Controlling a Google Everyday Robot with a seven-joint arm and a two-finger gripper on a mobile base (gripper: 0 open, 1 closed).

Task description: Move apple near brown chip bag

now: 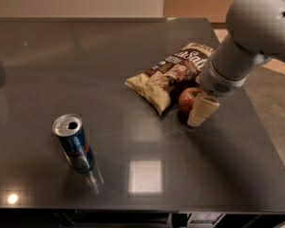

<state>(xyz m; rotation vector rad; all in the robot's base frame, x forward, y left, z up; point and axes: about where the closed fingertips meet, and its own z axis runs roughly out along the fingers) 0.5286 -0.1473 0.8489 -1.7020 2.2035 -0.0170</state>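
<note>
The apple (186, 99), red with yellowish patches, rests on the dark table (133, 65) and touches the lower right edge of the brown chip bag (170, 75). The bag lies flat, crinkled, with white "Salt" lettering. My gripper (199, 112) hangs from the grey arm (247, 42) at the right. It is down at table level, right against the apple's right side. Its far side is hidden behind the apple and the wrist.
A blue-and-silver drink can (73, 142) stands upright at the front left, far from the arm. The table's right edge (256, 113) runs just behind the gripper, with floor beyond it.
</note>
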